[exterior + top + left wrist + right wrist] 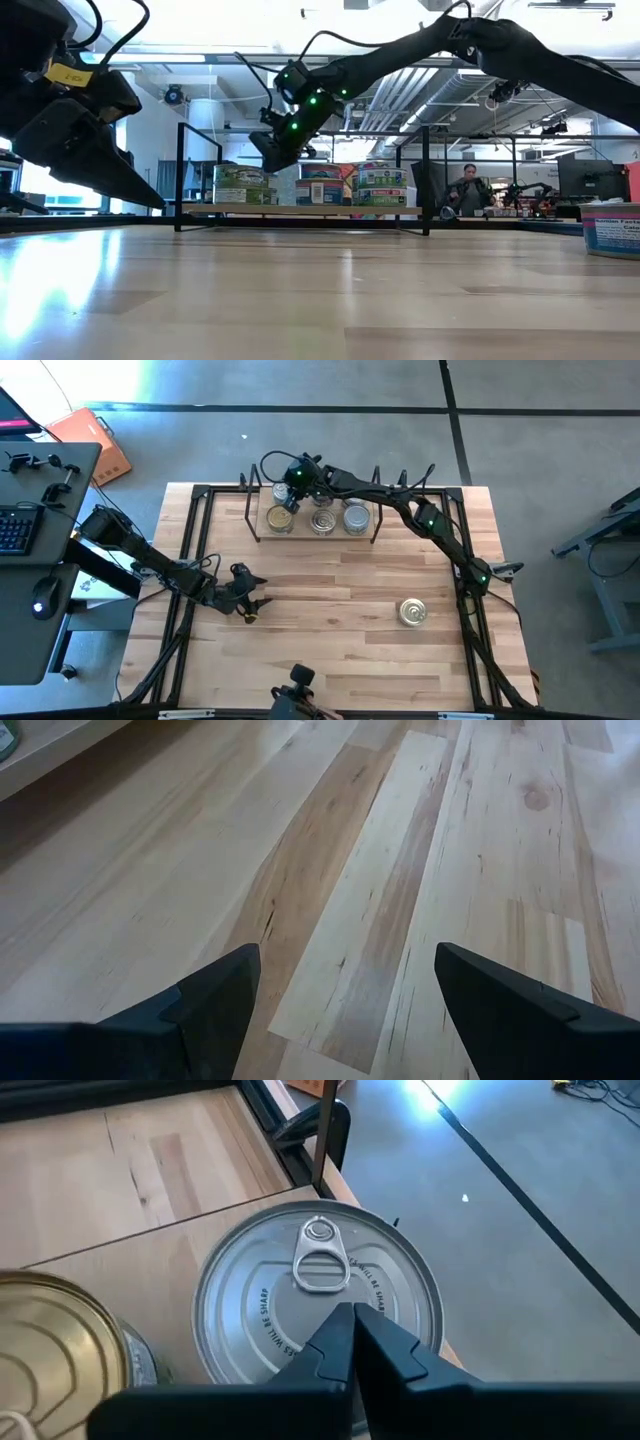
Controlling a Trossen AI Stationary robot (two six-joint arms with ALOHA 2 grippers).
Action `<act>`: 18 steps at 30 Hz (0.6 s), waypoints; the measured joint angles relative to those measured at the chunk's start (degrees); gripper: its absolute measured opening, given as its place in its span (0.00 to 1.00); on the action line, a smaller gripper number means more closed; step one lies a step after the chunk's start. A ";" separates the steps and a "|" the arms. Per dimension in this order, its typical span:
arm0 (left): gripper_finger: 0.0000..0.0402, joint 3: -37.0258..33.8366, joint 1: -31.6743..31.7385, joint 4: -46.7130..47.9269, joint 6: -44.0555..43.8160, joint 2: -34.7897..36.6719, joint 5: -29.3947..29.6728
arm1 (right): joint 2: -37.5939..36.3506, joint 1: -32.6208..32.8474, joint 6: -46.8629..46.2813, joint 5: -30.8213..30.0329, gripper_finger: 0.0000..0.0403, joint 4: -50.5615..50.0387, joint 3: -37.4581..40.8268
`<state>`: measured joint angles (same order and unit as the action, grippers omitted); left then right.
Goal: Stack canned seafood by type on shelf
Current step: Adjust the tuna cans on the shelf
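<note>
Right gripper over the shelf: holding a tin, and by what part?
Nothing held. The right gripper is shut and empty above a silver-topped tin on the shelf; the left gripper is open and empty.

Right arm reaches toward eleven o'clock, its pincer [352, 1342] with fingers pressed together. Left arm waits at eight o'clock, its pincer [345, 990] spread wide.

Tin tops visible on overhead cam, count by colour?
Gold-top tins: 2 (shelf, table)
Silver-top tins: 5 (all on shelf)
Total: 7
Anything under the right gripper is hidden in that view and is not counted.
</note>
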<state>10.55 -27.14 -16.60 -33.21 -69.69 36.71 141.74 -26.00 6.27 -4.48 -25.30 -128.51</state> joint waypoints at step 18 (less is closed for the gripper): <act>0.74 0.00 0.00 0.00 -0.18 -0.02 0.00 | 0.80 1.35 -0.27 2.20 0.00 1.22 -0.09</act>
<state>10.55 -27.14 -16.60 -33.39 -69.71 36.71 142.54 -24.65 6.01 -2.28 -24.07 -128.60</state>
